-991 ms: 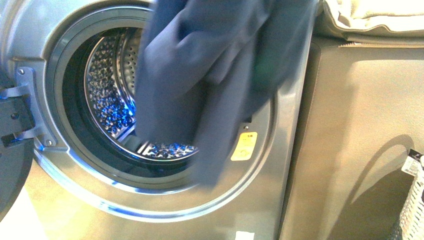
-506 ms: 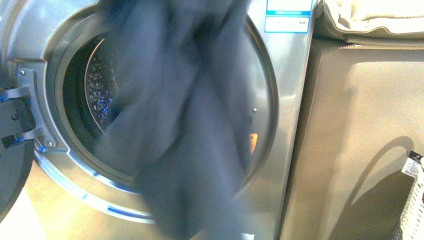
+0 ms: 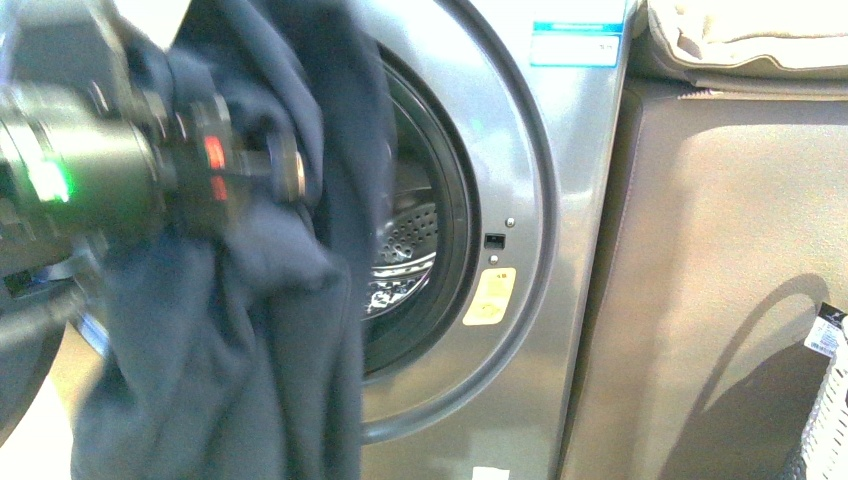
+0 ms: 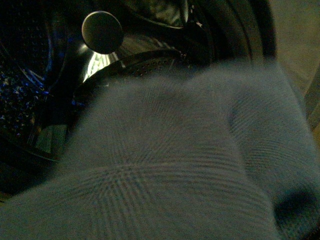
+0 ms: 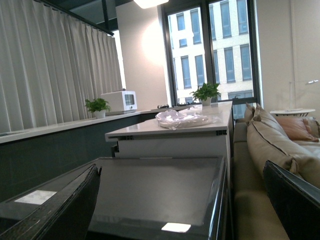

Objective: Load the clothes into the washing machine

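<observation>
The clothes (image 3: 250, 330), a limp dark navy garment, hang in front of the left half of the washing machine's (image 3: 530, 170) round opening. My left gripper (image 3: 285, 170) is shut on the clothes, and folds of fabric wrap around its fingers and hide them. In the left wrist view the clothes (image 4: 170, 165) fill the lower part, with the dimpled drum (image 4: 30, 90) dark just beyond. Part of the drum (image 3: 405, 250) shows to the right of the cloth. My right gripper (image 5: 180, 205) is open and empty, its fingers (image 5: 60, 210) spread over a dark flat top.
A grey-beige cabinet (image 3: 720, 260) stands right of the machine, with beige cushions (image 3: 740, 35) on top. A white basket (image 3: 828, 420) sits at the lower right edge. The right wrist view shows a white counter (image 5: 170, 132), a sofa (image 5: 270, 145) and windows.
The clothes swung left and down across the porthole. My left arm came into view at the left with the fabric draped over it. The drum's right side is now uncovered.
</observation>
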{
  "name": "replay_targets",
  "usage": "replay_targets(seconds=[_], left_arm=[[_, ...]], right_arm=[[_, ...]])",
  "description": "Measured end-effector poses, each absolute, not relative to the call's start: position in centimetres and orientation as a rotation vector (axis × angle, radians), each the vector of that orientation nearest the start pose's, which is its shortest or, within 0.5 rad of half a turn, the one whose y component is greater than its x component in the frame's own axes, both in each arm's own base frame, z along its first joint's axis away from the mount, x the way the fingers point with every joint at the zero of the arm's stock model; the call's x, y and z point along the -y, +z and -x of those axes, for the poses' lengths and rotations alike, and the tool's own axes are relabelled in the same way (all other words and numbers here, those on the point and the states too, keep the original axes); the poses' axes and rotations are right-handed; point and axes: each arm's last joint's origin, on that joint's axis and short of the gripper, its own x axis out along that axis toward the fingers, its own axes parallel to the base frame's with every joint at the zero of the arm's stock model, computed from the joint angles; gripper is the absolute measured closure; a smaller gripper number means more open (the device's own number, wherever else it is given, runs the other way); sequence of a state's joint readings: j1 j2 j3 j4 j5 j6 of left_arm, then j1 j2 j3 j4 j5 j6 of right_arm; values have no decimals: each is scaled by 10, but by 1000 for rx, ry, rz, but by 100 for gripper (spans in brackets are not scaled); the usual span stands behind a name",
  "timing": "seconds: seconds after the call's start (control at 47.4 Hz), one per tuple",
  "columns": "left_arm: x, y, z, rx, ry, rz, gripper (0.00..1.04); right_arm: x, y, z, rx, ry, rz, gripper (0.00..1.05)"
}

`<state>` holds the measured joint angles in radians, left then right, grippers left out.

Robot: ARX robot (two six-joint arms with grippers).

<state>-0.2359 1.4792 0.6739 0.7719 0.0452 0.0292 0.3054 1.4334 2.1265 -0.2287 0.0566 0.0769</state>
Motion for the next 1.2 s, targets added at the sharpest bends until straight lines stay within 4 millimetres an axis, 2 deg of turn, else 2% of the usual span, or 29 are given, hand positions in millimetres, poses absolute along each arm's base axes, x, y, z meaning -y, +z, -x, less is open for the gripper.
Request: replay_targets(seconds=[0.19, 0.38, 0.506, 0.717, 0.907, 1.202], left_arm=[[70, 213, -306, -58, -259, -34, 97], [75, 203, -321, -60, -253, -34, 97], [81, 199, -333, -45, -243, -50, 97], [96, 198, -357, -22, -245, -81, 97], [108, 199, -382, -19, -227, -101, 97], [117, 200, -426, -18, -174, -110, 97]], right_arm=[[-50, 561, -185, 341, 210, -190, 8], [-42, 504, -190, 216, 133, -244, 8], [-42, 479, -190, 158, 124, -258, 8], [-46, 457, -177, 116, 141, -286, 8], [-53, 442, -173, 66, 166, -288, 8], [-60, 433, -175, 35, 206, -301, 8]])
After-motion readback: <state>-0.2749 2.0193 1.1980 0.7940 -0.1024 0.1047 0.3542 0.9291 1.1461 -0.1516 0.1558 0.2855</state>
